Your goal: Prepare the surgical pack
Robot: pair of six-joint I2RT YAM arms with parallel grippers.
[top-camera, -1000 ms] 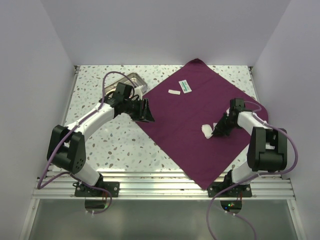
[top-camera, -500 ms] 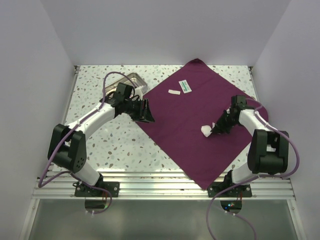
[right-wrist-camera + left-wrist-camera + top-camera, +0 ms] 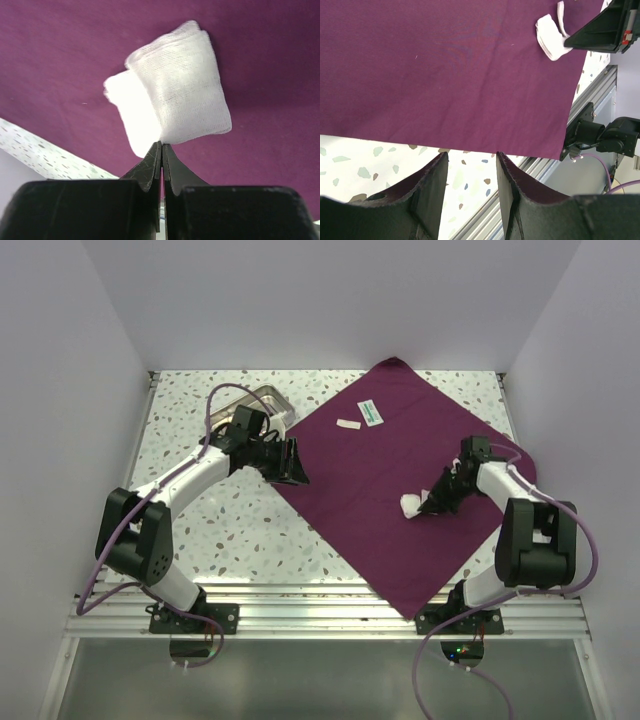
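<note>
The plum-purple cloth (image 3: 390, 480) lies spread as a diamond on the table. A white gauze pad (image 3: 410, 505) hangs just above its right half, pinched at one edge by my right gripper (image 3: 430, 502), which is shut on it. In the right wrist view the gauze pad (image 3: 175, 100) stands up from the closed gripper tips (image 3: 161, 146) over the cloth (image 3: 60, 45). My left gripper (image 3: 293, 462) is open at the cloth's left edge with nothing between its fingers (image 3: 432, 180). The steel tray (image 3: 265, 400) sits behind the left arm. Two small packets (image 3: 372, 412) lie on the cloth's far part.
The left wrist view looks across the cloth (image 3: 445, 70) to the gauze (image 3: 551, 41) and the right gripper (image 3: 605, 30). Speckled tabletop (image 3: 240, 530) shows left of the cloth. An aluminium rail (image 3: 330, 605) runs along the near edge, and white walls enclose the table.
My right wrist drew back a little and returned, and the gauze shifted only slightly in place. The left arm has not moved.
</note>
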